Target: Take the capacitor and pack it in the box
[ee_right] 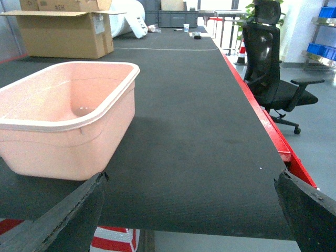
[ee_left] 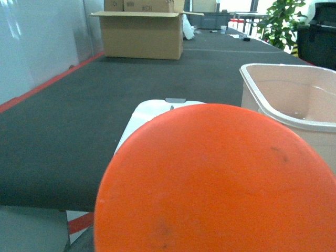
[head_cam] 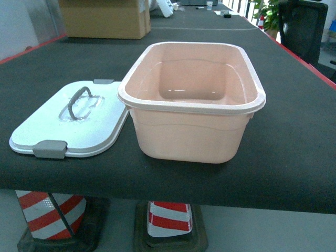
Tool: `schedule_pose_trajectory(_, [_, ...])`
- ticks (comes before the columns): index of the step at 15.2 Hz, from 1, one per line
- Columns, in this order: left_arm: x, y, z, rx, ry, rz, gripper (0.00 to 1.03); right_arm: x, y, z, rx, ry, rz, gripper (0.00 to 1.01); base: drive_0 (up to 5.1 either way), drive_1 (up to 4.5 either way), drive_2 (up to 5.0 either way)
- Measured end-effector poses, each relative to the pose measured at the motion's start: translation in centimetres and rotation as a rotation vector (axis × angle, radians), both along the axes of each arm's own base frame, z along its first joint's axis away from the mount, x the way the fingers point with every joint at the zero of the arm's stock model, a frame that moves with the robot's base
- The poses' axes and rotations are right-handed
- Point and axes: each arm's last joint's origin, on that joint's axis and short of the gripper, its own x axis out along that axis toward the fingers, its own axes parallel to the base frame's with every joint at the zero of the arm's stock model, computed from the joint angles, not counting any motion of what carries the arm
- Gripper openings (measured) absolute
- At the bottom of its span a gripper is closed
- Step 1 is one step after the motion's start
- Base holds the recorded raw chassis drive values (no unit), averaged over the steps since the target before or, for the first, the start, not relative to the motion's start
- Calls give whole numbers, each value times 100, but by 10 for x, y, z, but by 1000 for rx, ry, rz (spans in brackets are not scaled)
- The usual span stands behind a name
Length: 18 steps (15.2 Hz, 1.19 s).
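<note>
A big round orange capacitor (ee_left: 215, 184) fills the lower left wrist view, flat end toward the camera. It hides my left gripper's fingers, which seem closed on it. It hangs at table-edge height, just in front of the white lid (ee_left: 144, 113) and left of the box (ee_left: 294, 100). The pale pink box (head_cam: 191, 107) stands open and empty mid-table, with its lid (head_cam: 105, 126) lying flat to its left. My right gripper (ee_right: 191, 178) is open with nothing between its fingers, near the table's front edge and right of the box (ee_right: 68, 142). Neither gripper shows in the head view.
A brown cardboard carton (head_cam: 105, 21) stands at the back left of the long dark table (ee_right: 199, 121). A black office chair (ee_right: 268, 68) sits beyond the table's red right edge. Red-and-white striped cones (head_cam: 50, 210) stand under the front edge.
</note>
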Motion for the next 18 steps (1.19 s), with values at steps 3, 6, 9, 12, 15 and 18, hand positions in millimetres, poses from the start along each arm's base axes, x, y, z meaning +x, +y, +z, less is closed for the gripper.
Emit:
schedule_pose_trajectory(3, [0, 0, 0, 0, 4, -1, 44, 0, 0, 0, 0, 2, 0, 98, 0, 0, 0])
schedule_pose_trajectory(6, [0, 0, 0, 0, 3, 0, 44, 0, 0, 0, 0, 2, 0, 98, 0, 0, 0])
schedule_pose_trajectory(9, [0, 0, 0, 0, 4, -1, 44, 0, 0, 0, 0, 2, 0, 98, 0, 0, 0])
schedule_pose_trajectory(12, [12, -17, 12, -25, 126, 150, 44, 0, 0, 0, 0, 3, 1, 98, 0, 0, 0])
schedule_pose_trajectory(15, [57, -50, 88, -102, -58, 216, 44, 0, 0, 0, 0, 3, 0, 98, 0, 0, 0])
schedule_pose_trajectory(18, [152, -97, 133, -33, -53, 97, 44, 0, 0, 0, 0, 2, 1, 98, 0, 0, 0])
